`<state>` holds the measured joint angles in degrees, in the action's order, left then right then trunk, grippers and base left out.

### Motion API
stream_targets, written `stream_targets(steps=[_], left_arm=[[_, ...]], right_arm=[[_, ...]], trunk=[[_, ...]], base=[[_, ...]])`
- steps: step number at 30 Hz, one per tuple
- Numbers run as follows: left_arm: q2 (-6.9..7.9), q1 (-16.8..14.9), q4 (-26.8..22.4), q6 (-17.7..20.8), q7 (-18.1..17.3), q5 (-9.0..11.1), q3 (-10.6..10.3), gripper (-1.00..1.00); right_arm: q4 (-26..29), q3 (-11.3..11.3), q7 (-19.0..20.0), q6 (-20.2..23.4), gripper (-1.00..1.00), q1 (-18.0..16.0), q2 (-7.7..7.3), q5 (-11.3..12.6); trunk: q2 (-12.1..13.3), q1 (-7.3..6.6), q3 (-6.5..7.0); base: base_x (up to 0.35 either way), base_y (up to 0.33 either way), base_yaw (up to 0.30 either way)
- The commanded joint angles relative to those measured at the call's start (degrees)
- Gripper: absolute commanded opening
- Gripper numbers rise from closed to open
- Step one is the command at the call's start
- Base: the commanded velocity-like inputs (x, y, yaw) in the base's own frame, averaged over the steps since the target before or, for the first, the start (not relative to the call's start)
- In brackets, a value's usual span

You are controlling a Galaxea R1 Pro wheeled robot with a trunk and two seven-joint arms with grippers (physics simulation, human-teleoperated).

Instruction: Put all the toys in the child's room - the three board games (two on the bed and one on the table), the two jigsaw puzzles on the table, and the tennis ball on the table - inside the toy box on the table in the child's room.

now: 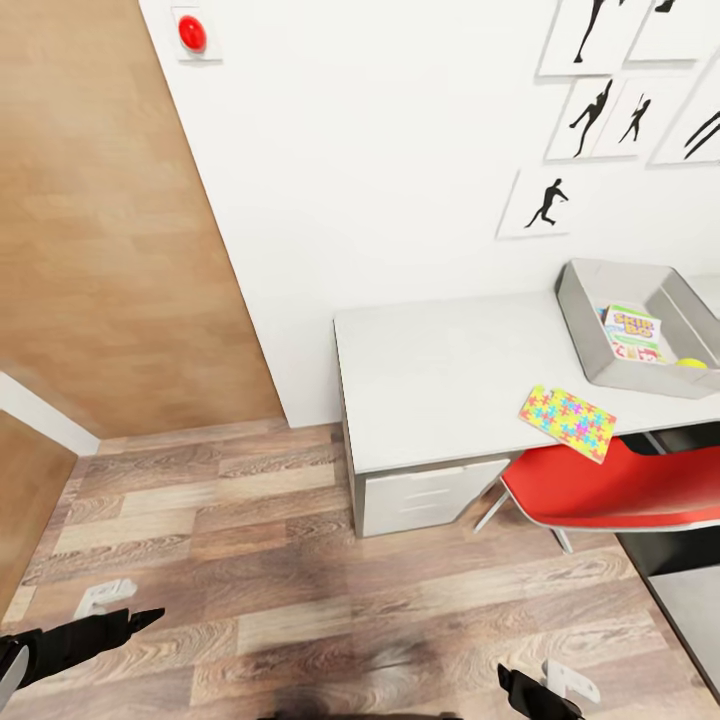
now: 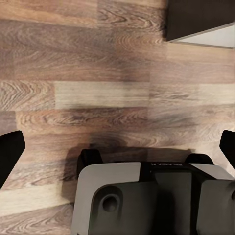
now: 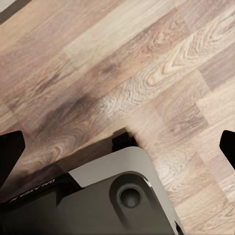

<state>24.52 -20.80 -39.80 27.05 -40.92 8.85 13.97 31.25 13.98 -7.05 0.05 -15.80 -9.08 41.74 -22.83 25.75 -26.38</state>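
— One jigsaw puzzle (image 1: 568, 422) lies flat on the pale surface (image 1: 450, 375), close to its front edge, just above the red chair (image 1: 610, 490) tucked under it.

— And the toy box (image 1: 600, 340)?

— Grey, flared sides, further back on the same surface toward the right end, near the white wall (image 1: 380, 180) with the dancer pictures (image 1: 548, 203). Inside lies a board game (image 1: 632, 335) with a white-green printed lid, and something small and yellow (image 1: 691, 363) sits beside it; I cannot tell what it is.

— Where are the arms?

— Low over the wood-plank floor (image 1: 250, 560), well apart from the desk. The left gripper (image 2: 117, 149) has its jaws spread wide, one dark fingertip (image 2: 10, 154) at each edge of the wrist view, nothing between them but floor and the robot's grey base (image 2: 147, 200). The right gripper (image 3: 117, 149) is the same: jaws apart, empty, planks beneath.

— Anything else?

— A red round button (image 1: 192, 33) on the wall, high up, and white drawers (image 1: 425, 497) under the desk.
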Motion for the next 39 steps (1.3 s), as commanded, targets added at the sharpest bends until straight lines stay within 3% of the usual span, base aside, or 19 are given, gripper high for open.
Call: stream_targets(steps=[1, 39], left_arm=[[0.0, 0.0, 0.0, 0.5, -0.1, 0.3, 0.1, 1.0], [0.04, 0.0, 0.0, 0.5, -0.1, 0.3, 0.0, 1.0]], right_arm=[[0.1, 0.5, -0.5, 0.0, 1.0, 0.0, -0.08, 0.5], [0.1, 0.5, -0.5, 0.0, 1.0, 0.0, 0.07, 0.4]], trunk=[[-0.1, 0.03, 0.01], [-0.1, 0.03, 3.49]], base=[[0.0, 0.0, 0.0], [0.0, 0.0, 0.0]])
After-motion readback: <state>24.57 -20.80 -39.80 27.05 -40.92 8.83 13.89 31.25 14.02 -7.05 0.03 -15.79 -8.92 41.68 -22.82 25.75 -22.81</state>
